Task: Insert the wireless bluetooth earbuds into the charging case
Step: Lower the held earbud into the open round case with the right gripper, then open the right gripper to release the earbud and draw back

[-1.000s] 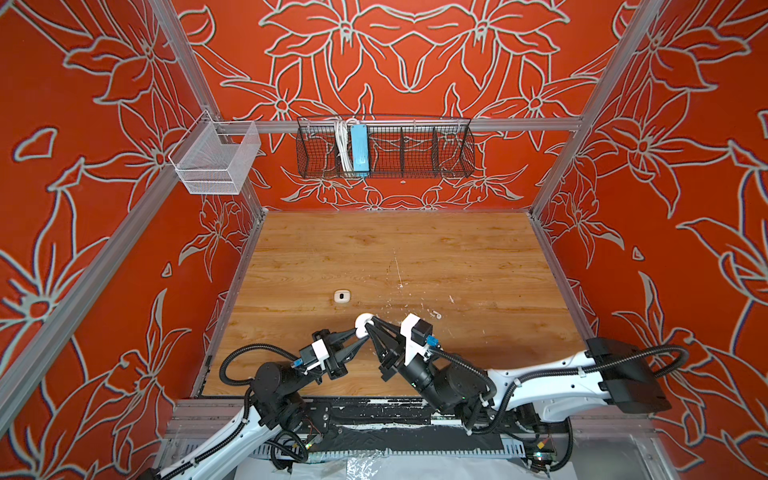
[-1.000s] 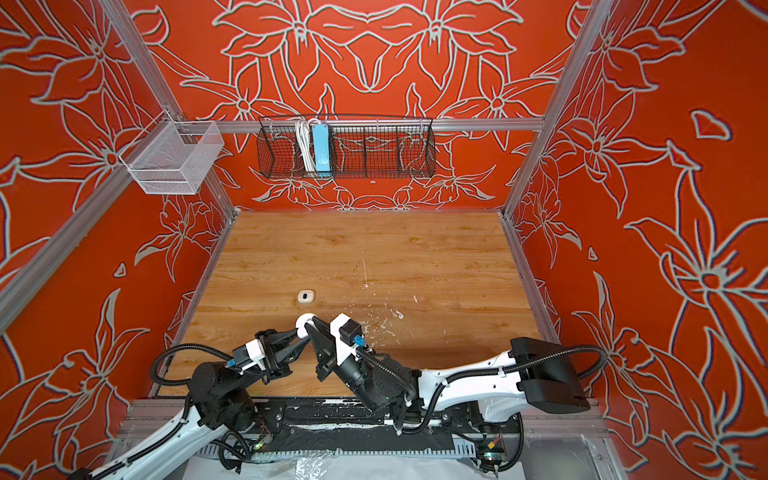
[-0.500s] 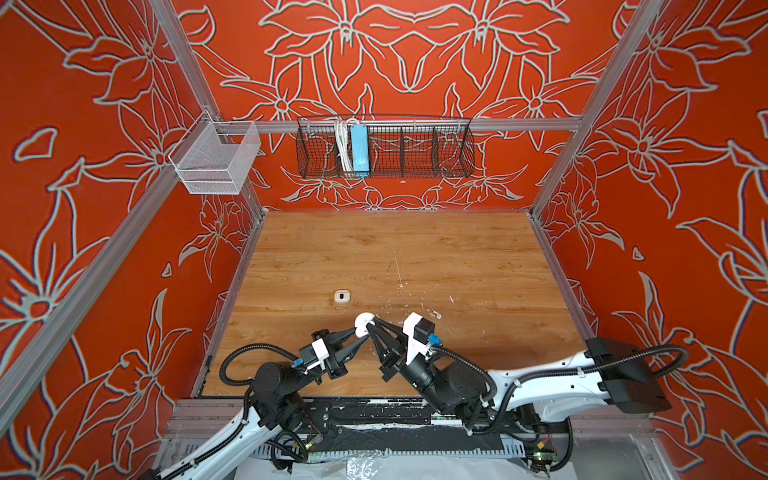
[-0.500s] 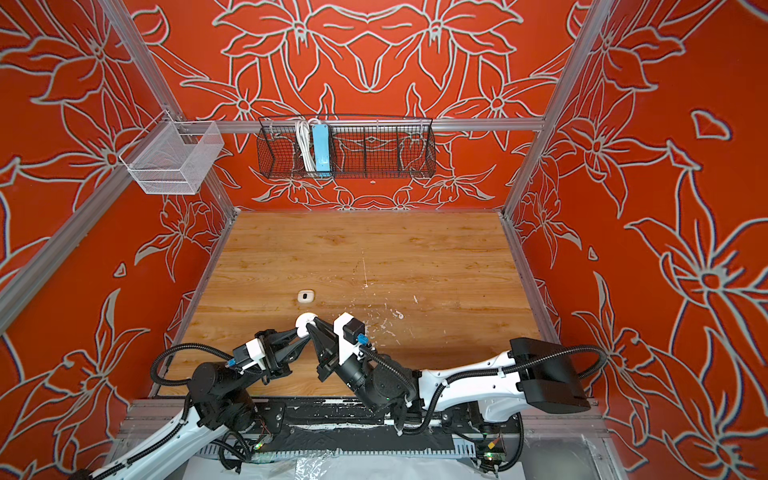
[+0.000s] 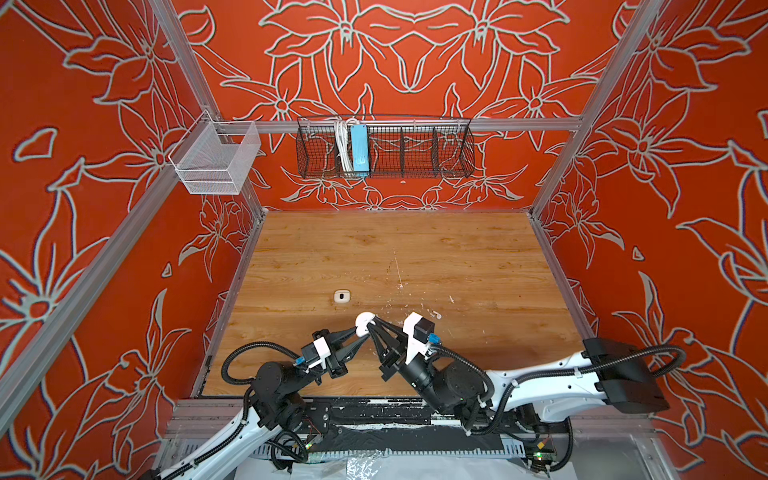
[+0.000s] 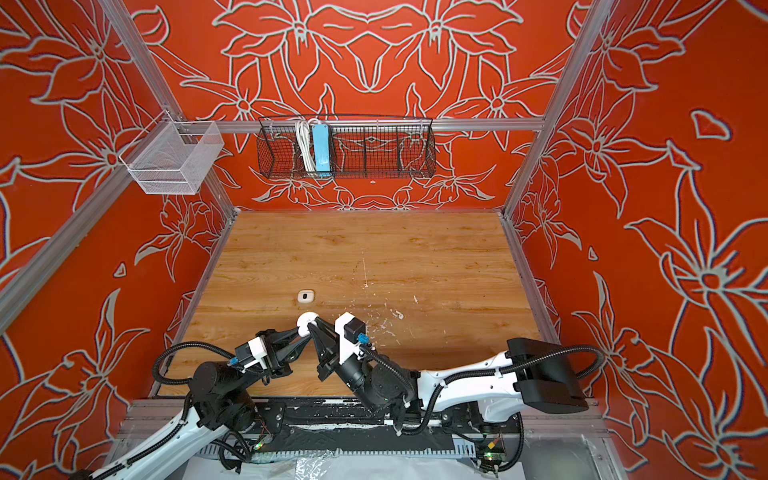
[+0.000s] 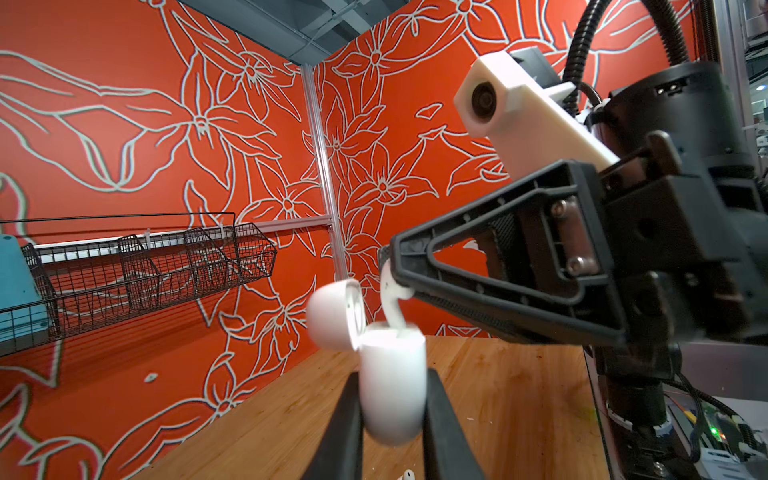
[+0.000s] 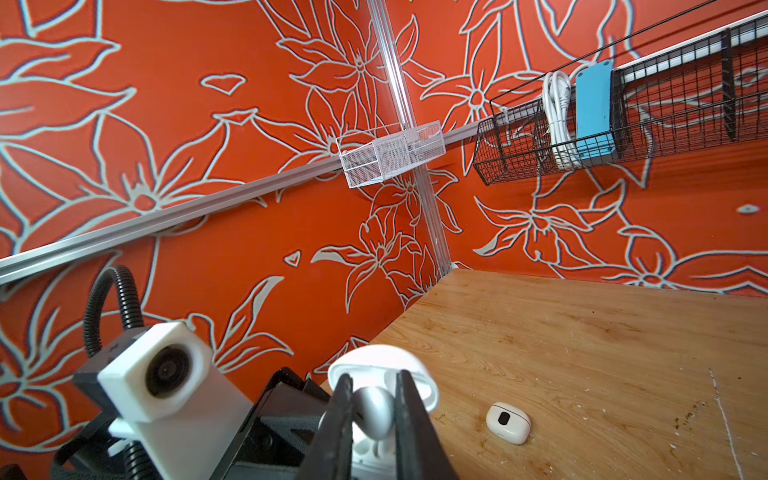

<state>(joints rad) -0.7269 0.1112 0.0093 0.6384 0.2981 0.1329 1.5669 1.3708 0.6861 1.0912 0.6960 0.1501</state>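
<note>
The charging case (image 7: 392, 386), a smooth white clamshell with its lid (image 7: 334, 313) swung open, hangs above the wooden table. My left gripper (image 7: 392, 374) is shut on its body. In both top views the case (image 5: 365, 322) (image 6: 306, 322) sits where the two grippers meet. My right gripper (image 8: 371, 382) is shut on one white earbud (image 8: 374, 411). Its stem (image 7: 392, 316) points down into the open case. In a top view the left gripper (image 5: 360, 331) and right gripper (image 5: 372, 325) nearly touch. Another earbud (image 7: 408, 473) lies on the table to the right of the case.
A cream rounded-square case (image 5: 341, 296) (image 8: 508, 422) with a dark oval lies on the table just beyond the grippers. White flecks scatter to the right. A black wire basket (image 5: 384, 145) and a white mesh basket (image 5: 216, 160) hang on the walls.
Almost nothing differs. The right wrist has shifted very slightly to the right, and both grips are held as before.
</note>
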